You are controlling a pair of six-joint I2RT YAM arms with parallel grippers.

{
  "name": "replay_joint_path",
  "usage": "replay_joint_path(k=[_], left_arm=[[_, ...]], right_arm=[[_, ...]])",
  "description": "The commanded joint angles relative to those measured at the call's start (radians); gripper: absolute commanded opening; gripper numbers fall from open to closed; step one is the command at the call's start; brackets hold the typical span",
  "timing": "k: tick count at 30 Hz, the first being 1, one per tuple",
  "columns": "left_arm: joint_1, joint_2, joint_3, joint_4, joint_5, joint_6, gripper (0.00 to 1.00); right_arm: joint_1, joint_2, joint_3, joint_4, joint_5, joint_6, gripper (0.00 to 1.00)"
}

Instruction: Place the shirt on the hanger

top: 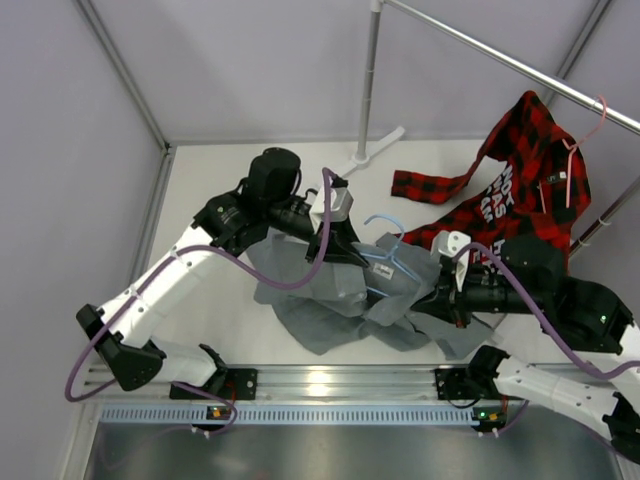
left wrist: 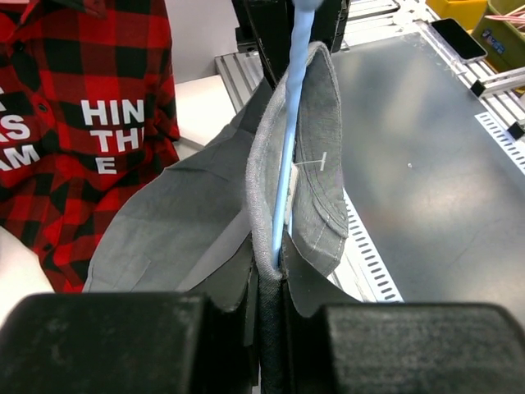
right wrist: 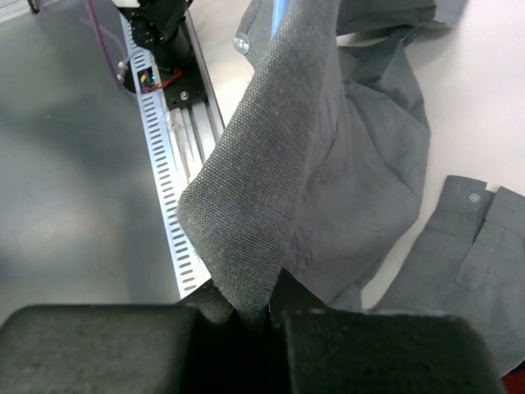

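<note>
Here's the left arm (top: pixel 160 278): white shells on the long links, chunky black joint housings, and a purple cable (top: pixel 265 282) looping loose along it to a white camera block (top: pixel 338 205) at the wrist. The right arm (top: pixel 560 392) matches, with white links, black motors, its own purple lead and a small green light (top: pixel 603 320) glowing on one housing. Up close, the left fingers (left wrist: pixel 115 345) and right fingers (right wrist: pixel 98 349) are matte black, tapering to narrow tips.

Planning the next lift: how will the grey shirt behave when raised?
Probably floppy: the grey shirt folds and drapes from the right gripper. Likely light, as the fabric looks thin. It may slip on the hanger, whose wire looks smooth.
</note>
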Motion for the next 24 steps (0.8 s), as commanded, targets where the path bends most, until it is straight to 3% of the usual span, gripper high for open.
replay_joint_path(k=[1,2,4,5,6,7,10,14,17,20,24], left_arm=[[-0.004,-0.012,0.058,0.03,-0.049,-0.032,0.02],[-0.004,-0.015,0.073,0.03,-0.077,-0.05,0.06],[-0.004,-0.024,0.09,0.027,-0.17,-0.067,0.27],[-0.004,-0.033,0.113,0.029,-0.201,-0.085,0.41],[-0.004,-0.036,0.128,0.029,-0.276,-0.096,0.68],[-0.004,-0.039,0.147,0.027,-0.327,-0.116,0.79],[-0.004,-0.058,0.231,0.029,-0.596,-0.203,0.98],[-0.004,-0.151,0.297,0.026,-0.958,-0.34,0.98],[-0.004,-0.283,0.238,0.023,-1.255,-0.432,0.98],[-0.004,-0.449,0.09,0.015,-1.355,-0.46,0.98],[-0.004,-0.639,-0.129,-0.017,-1.467,-0.461,0.98]], right_arm=[[0.009,-0.036,0.042,0.084,0.057,0.006,0.0],[0.011,-0.052,0.049,0.089,0.084,0.013,0.0],[0.009,-0.062,0.078,0.091,0.151,0.035,0.0],[0.009,-0.069,0.089,0.091,0.165,0.041,0.0],[0.009,-0.069,0.111,0.091,0.188,0.044,0.0],[0.009,-0.07,0.123,0.089,0.205,0.062,0.0],[0.009,-0.056,0.178,0.072,0.272,0.098,0.0],[0.009,0.008,0.27,0.039,0.398,0.163,0.0],[0.009,0.057,0.364,-0.001,0.588,0.264,0.0],[0.009,0.131,0.512,-0.111,0.844,0.349,0.0],[0.009,0.21,0.71,-0.222,0.976,0.394,0.0]])
